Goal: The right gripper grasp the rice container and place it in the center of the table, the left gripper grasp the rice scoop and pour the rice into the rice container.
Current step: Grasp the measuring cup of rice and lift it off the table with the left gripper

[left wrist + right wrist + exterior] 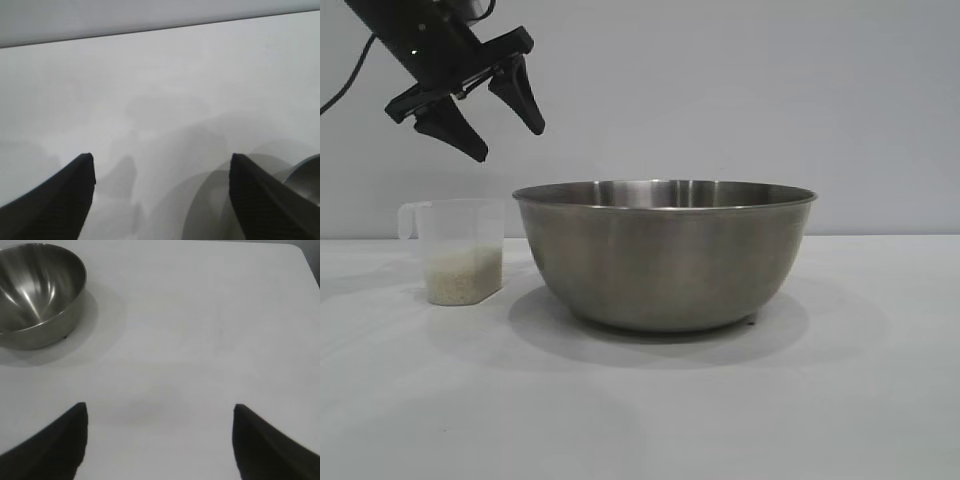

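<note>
Bowl [665, 255], large brushed steel, central on white counter [840, 400], empty. Clear plastic scoop [460, 250] with rice [463, 274] just beside. Left gripper [500, 125] above scoop, jaws open, unloaded. Right gripper [160, 440] well clear, jaws open.

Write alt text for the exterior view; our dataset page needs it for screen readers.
A wide steel bowl sits mid-table, empty of any gripper. Beside it, at the view's left, stands a clear scoop part-filled with rice. The open left gripper hangs above the scoop, touching nothing.
</note>
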Controlling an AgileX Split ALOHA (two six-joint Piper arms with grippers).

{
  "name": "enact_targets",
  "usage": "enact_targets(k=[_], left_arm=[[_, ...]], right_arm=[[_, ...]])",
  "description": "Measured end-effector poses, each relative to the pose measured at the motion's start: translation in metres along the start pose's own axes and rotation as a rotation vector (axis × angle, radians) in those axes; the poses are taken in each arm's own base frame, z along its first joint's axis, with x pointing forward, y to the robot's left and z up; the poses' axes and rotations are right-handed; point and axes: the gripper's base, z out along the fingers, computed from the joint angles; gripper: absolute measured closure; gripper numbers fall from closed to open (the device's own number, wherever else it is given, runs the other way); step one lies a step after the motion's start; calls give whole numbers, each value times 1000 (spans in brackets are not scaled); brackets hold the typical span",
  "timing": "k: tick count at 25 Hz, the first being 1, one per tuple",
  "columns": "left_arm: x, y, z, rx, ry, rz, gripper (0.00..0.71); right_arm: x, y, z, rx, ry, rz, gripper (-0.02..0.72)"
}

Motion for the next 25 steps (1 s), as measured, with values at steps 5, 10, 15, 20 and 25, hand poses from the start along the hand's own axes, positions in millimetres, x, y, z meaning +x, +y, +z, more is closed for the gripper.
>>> enact_targets(k=[5, 10, 15, 20, 25], left_arm=[[0, 0, 0, 0, 0, 0, 217], [0, 0, 0, 1, -1, -2, 217], [0, 0, 0, 1, -1, -2, 217], [0, 0, 0, 0, -2, -2, 217], [-8, -8, -16, 4, -26, 28, 217]], right_arm=[[10, 1, -4, 5, -24, -7, 146], [11, 1, -5, 6, -29, -9, 146], [11, 1, -5, 8, -29, -9, 146], [11, 1, -5, 8, -29, -9, 146], [11, 1, -5, 8, -29, -9, 146]])
